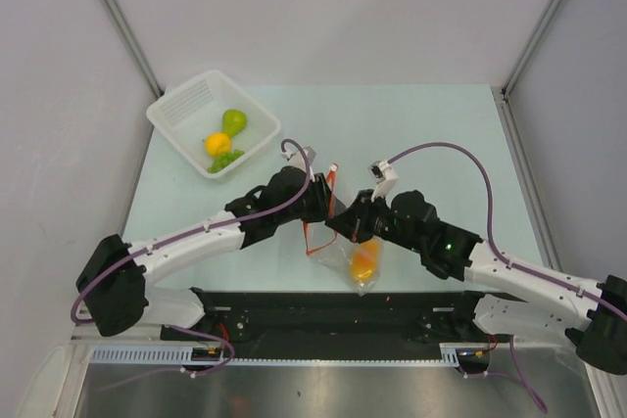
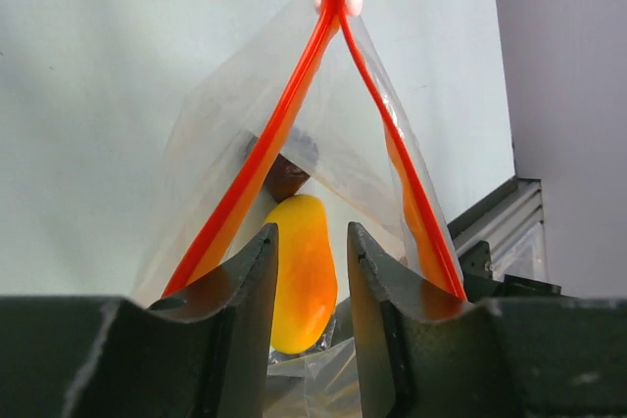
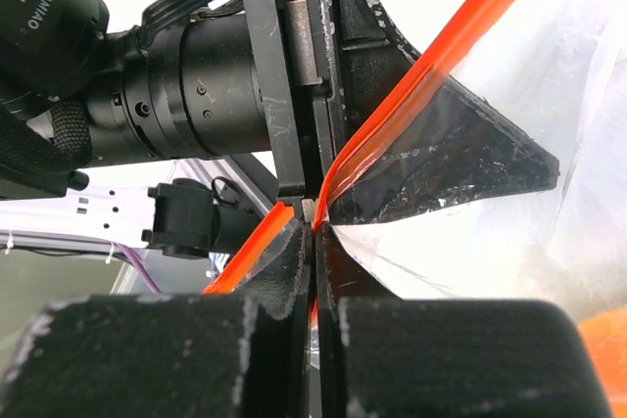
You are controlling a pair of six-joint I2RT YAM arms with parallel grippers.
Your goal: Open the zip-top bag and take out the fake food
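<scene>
The zip-top bag (image 1: 338, 237) is held up over the table's near middle, its red-orange zip strip (image 2: 294, 115) spread into a V. Inside lie a yellow-orange piece (image 2: 302, 276), also seen in the top view (image 1: 363, 263), and a small dark round piece (image 2: 285, 176). My left gripper (image 2: 312, 230) is open, its fingertips at the bag's mouth on either side of the yellow-orange piece. My right gripper (image 3: 315, 227) is shut on the bag's zip edge (image 3: 431, 66), close to the left gripper (image 1: 319, 201). A green pear (image 1: 233, 121), a yellow-orange round fruit (image 1: 217, 143) and green bits (image 1: 226, 158) lie in the basket.
A white slotted basket (image 1: 186, 105) stands at the table's far left corner. The two arms meet over the table's near middle (image 1: 343, 222). A black rail (image 1: 323, 310) runs along the near edge, and grey walls enclose the table.
</scene>
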